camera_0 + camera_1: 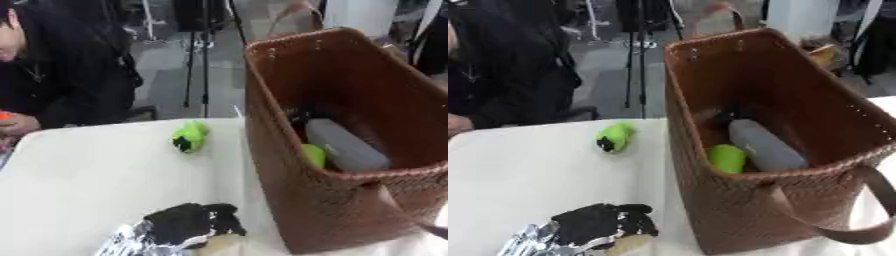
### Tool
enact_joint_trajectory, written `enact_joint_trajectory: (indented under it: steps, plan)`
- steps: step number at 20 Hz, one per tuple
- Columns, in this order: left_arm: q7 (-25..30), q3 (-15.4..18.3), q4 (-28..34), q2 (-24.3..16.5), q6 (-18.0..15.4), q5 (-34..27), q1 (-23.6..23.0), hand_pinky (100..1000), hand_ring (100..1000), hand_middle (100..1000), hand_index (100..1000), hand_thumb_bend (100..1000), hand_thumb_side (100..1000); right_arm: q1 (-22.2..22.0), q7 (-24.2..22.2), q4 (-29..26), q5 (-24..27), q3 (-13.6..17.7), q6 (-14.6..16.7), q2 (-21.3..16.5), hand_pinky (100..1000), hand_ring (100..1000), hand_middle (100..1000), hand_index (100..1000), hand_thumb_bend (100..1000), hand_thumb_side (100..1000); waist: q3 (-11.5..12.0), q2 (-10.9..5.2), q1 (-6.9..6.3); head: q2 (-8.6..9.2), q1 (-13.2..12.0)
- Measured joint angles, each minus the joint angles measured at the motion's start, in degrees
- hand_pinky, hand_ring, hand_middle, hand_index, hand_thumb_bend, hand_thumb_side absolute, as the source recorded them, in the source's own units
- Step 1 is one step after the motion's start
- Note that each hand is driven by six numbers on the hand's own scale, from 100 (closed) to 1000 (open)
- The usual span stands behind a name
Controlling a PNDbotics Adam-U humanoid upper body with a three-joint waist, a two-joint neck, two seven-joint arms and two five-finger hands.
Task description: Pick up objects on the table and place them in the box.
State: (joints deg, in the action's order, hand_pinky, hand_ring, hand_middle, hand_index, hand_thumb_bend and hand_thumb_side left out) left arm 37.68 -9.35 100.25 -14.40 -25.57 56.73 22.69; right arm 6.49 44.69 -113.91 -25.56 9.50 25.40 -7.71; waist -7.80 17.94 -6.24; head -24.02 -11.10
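Observation:
A tall brown woven box (737, 200) with a strap handle (868, 210) stands on the right of the white table (79, 180). Inside it lie a grey oblong thing (765, 146) and a bright green thing (726, 158). A small green object with a black end (189, 136) lies on the table just left of the box, apart from its wall. My left hand (188, 225), black with silver parts, shows at the bottom edge, well short of the green object. A pale patch shows at its lower edge. My right hand shows in neither view.
A person in dark clothes (61, 75) leans at the table's far left corner, one hand (13, 122) at the edge. A tripod (197, 60) stands on the floor behind the table. The table's far edge runs just behind the green object.

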Motion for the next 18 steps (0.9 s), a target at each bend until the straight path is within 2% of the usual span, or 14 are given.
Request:
enact_joint_trajectory:
  steps: [9, 18]
  plan:
    - [-0.75, 0.73, 7.41, -0.97, -0.76, -3.51, 1.21, 308, 477, 487, 433, 100, 247, 0.00, -0.02, 0.00, 0.40, 0.00, 0.02, -0.20, 828, 750, 696, 776, 100, 1000, -0.04, -0.02, -0.38, 0.01, 0.00]
    - [-1.79, 0.69, 9.54, -1.69, -1.80, -4.20, 2.57, 303, 470, 486, 428, 100, 250, 0.01, -0.06, 0.00, 0.68, 0.00, 0.06, -0.30, 828, 752, 698, 781, 100, 1000, -0.30, -0.03, -0.41, 0.42, 0.00]
